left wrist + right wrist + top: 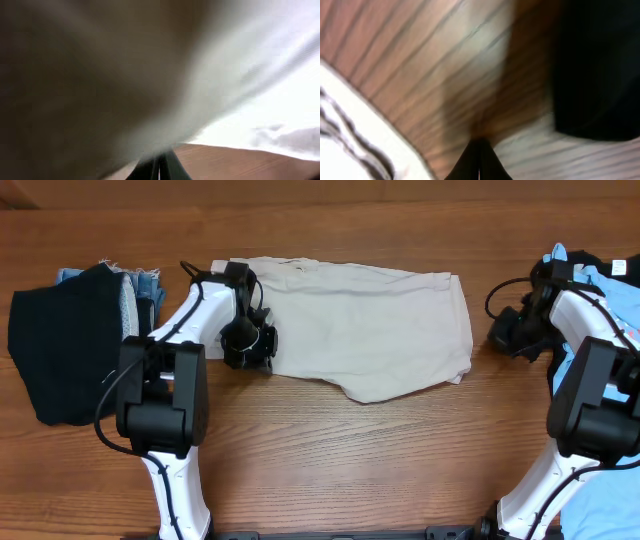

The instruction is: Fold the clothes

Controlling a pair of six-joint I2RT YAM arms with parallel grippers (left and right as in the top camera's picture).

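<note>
The pale beige shorts [370, 330] lie spread flat across the middle of the table, waistband toward the left. My left gripper [252, 352] sits on their lower left edge. In the left wrist view its dark fingers [160, 167] are pressed together, and blurred beige cloth [150, 75] runs right into their tips and fills most of the picture. My right gripper [500, 332] hovers over bare wood just right of the shorts, apart from them. The right wrist view shows it [479, 162] shut with nothing between the fingers.
A black garment [60, 350] lies on a denim piece [145, 282] at the far left. Light blue clothing [612, 290] is heaped at the right edge, behind the right arm. Bare wooden table [380, 460] lies in front of the shorts.
</note>
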